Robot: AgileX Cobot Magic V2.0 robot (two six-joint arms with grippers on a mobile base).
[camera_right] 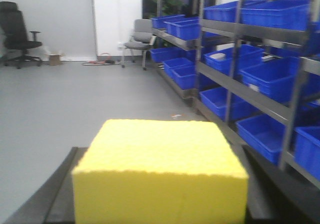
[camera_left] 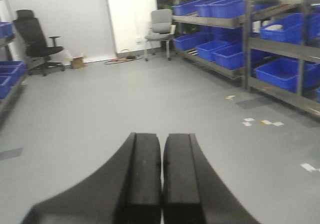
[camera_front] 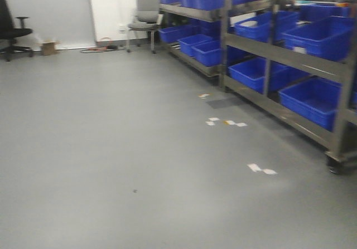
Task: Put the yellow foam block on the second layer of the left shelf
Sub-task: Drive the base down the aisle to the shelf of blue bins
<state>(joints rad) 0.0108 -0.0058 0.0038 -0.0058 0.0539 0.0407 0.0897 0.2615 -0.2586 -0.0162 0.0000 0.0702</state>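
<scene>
In the right gripper (camera_right: 160, 189): yellow foam block (camera_right: 160, 149), clamped tight. Left gripper (camera_left: 162, 184) pressed together, empty. Likely left shelf (camera_left: 7, 78) lies off leftward, well apart

Your front cam looks low across the floor (camera_front: 111, 149), shelf rack (camera_front: 312, 64) at right. L wrist cam peers fwd over the left end effector (camera_left: 162, 184); R wrist cam sits close behind the yellow foam block (camera_right: 160, 169). All 3 share the grey chair (camera_front: 146, 15).
</scene>
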